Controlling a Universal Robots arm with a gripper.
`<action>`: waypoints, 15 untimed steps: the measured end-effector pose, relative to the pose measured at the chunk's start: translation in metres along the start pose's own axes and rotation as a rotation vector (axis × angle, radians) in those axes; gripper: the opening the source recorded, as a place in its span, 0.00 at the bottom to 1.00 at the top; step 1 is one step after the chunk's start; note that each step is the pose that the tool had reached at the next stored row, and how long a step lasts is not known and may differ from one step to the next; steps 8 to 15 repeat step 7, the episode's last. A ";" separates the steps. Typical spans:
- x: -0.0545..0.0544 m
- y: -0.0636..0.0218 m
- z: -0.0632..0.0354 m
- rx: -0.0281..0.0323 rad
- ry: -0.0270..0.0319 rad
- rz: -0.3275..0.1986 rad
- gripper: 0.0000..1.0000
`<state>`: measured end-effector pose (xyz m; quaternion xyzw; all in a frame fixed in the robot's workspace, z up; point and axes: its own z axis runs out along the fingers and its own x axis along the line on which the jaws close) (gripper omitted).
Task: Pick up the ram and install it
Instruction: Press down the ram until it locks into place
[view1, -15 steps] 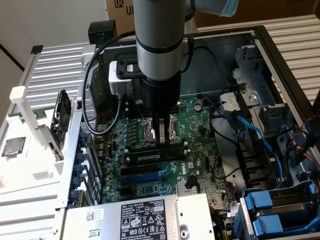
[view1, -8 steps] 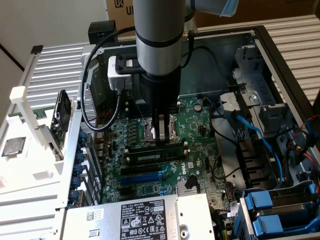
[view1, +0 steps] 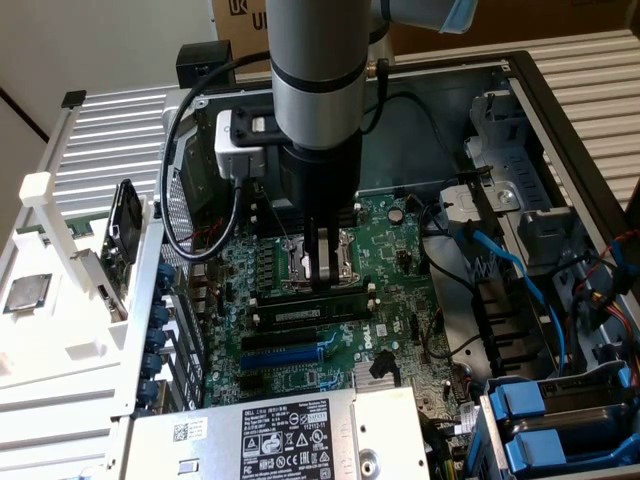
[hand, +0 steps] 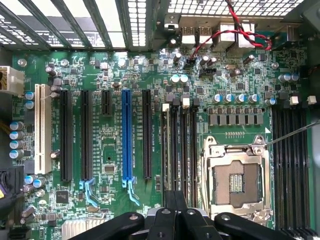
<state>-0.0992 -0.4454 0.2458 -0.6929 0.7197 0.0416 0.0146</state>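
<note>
The ram (view1: 305, 312) stands on edge in one of the long slots on the motherboard (view1: 400, 300), just in front of the processor socket (view1: 345, 262). Its white label faces the exterior view. Whether it is fully seated is hard to say, as the ends are too dark to read.

The gripper (view1: 322, 285) hangs straight over it with the jaws pressed together, holding nothing. The tips come down right at the stick's upper edge, and I cannot tell if they touch it. The arm's body hides the back of the socket in the exterior view.

In the wrist view the socket (hand: 235, 177) lies open and plain, beside a bank of dark slots (hand: 180, 150). There the stick is edge-on and I cannot tell it from those slots. The gripper (hand: 175, 200) shows partly, its base cut off by the frame. That view also gives a blue slot (hand: 127, 140) and red and black wires (hand: 240, 32).

The open case (view1: 560, 110) holds the board, a labelled power supply (view1: 290, 435) and blue cables (view1: 520, 270). Outside it, at the exterior view's left, a square silver chip (view1: 27, 293) lies on the white worktop (view1: 60, 390).
</note>
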 end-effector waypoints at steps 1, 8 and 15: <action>0.000 0.0000 -0.0002 0.0002 -0.0003 0.000 0.11; 0.000 0.0000 -0.0005 0.0001 -0.0001 0.000 0.11; 0.000 0.0000 -0.0005 0.0001 -0.0001 0.000 0.11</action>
